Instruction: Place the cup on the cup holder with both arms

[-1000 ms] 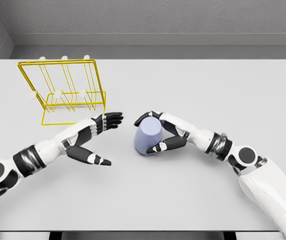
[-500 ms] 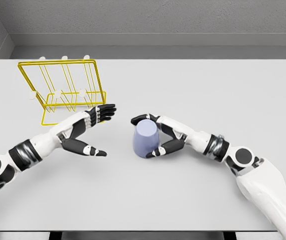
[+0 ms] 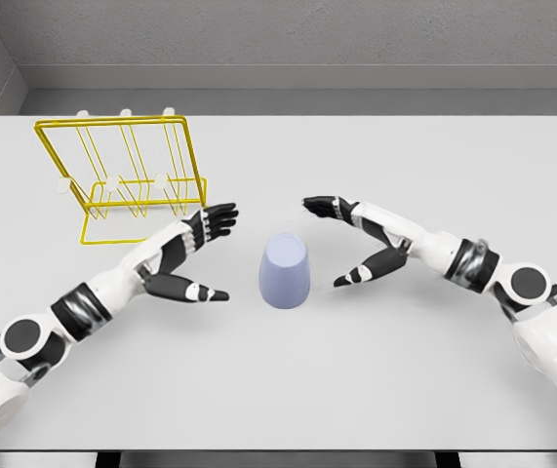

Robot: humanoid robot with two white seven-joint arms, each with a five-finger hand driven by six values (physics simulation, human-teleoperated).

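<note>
Yellow wire cup holder (image 3: 122, 180) at far left on grey table (image 3: 356, 370), upright. Left hand (image 3: 192, 255) just right of it, fingers spread, holding nothing. Lavender cup (image 3: 286, 272) at centre, upside down on table, apart from both hands. Right hand (image 3: 361, 240) beside cup, spread wide, holding nothing. No writing legible anywhere.

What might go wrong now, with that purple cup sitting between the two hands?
1. The cup stands free on the table, mouth down it seems; neither open hand holds it, so a careless approach by the left hand may knock it over.
2. The right hand is close beside it and might brush it.
3. The yellow wire cup holder looks light; it may slide if pushed.
</note>
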